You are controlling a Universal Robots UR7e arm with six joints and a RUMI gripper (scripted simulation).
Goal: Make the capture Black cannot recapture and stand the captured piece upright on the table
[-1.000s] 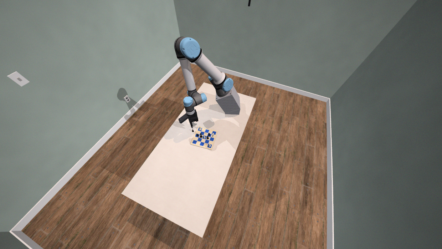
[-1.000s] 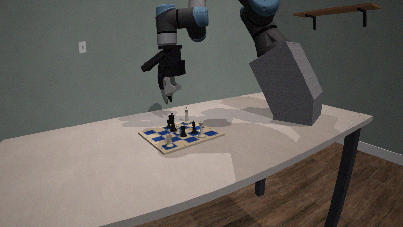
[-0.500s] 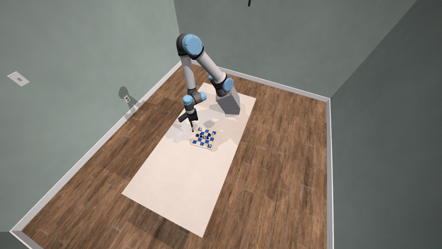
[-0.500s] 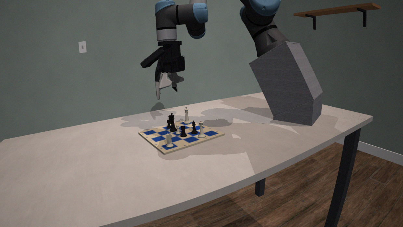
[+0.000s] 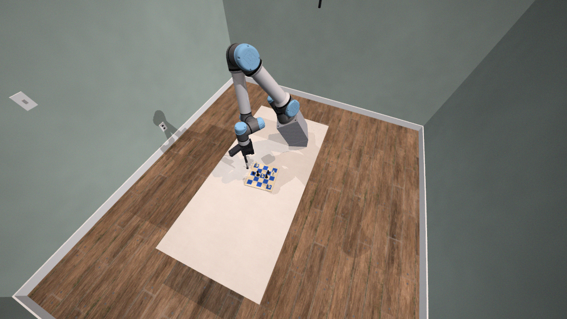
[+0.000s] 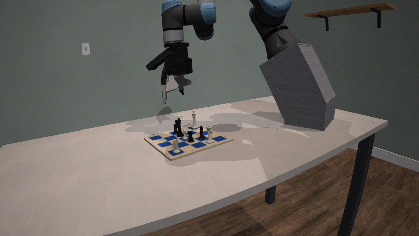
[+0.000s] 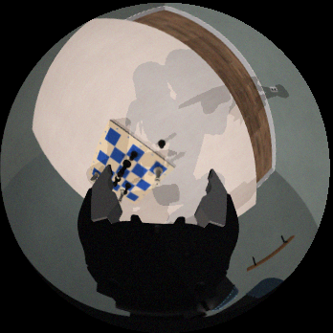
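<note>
Exterior view: black two-jaw gripper (image 6: 172, 95) hangs released, empty, upper centre above blue-and-cream chessboard (image 6: 189, 143); descend straight, centred over the capturing white piece, avoiding neighbours.

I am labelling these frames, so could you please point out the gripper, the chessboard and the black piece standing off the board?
gripper (image 6: 172, 96): exterior view, between fingertips.
chessboard (image 6: 170, 155): exterior view, near rim.
black piece (image 7: 162, 143): wrist view, its top.

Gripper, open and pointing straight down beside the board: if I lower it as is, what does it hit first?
Most likely the black pawn standing on the table just off the board; it lies between the gripper fingers' line. Depth is uncertain.
</note>
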